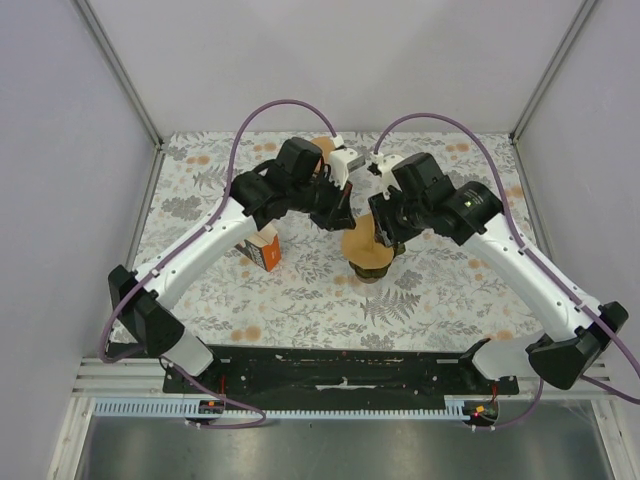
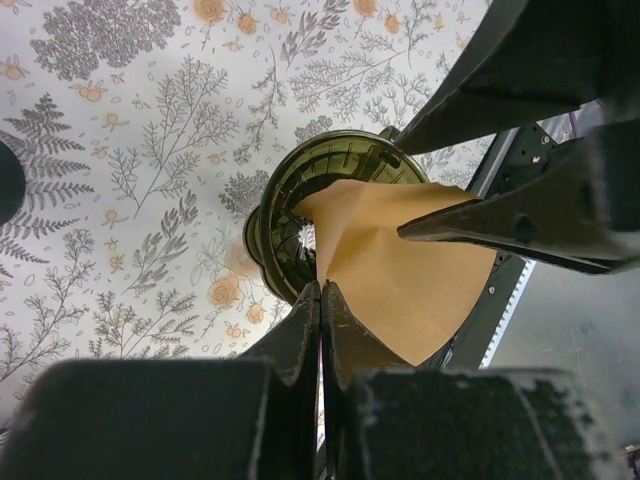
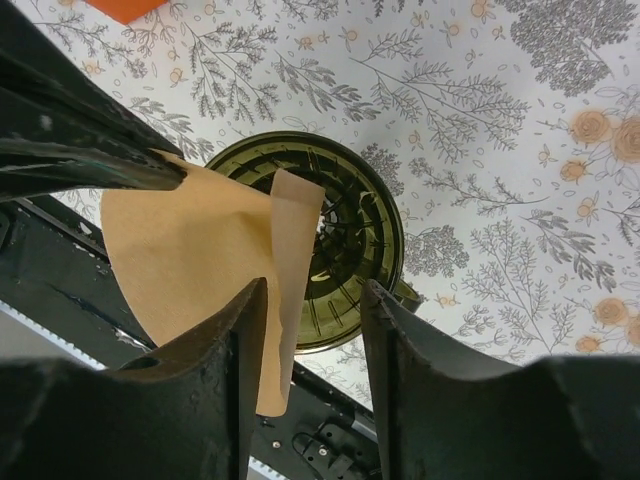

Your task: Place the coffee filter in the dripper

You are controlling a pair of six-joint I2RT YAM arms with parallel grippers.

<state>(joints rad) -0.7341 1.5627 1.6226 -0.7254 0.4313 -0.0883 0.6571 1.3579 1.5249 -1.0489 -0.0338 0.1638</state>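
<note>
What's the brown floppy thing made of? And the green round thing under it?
The coffee filter looks like thin brown paper: matte, with a folded flap. The dripper is probably dark green see-through plastic, maybe glass: shiny, with ribs inside.

- There was one coffee filter [image 2: 410, 270].
- There was one dripper [image 2: 290, 195].
- There was one orange box [image 1: 264, 252].
- There were two end effectors: left end effector [image 2: 320, 292], right end effector [image 3: 315, 290].
</note>
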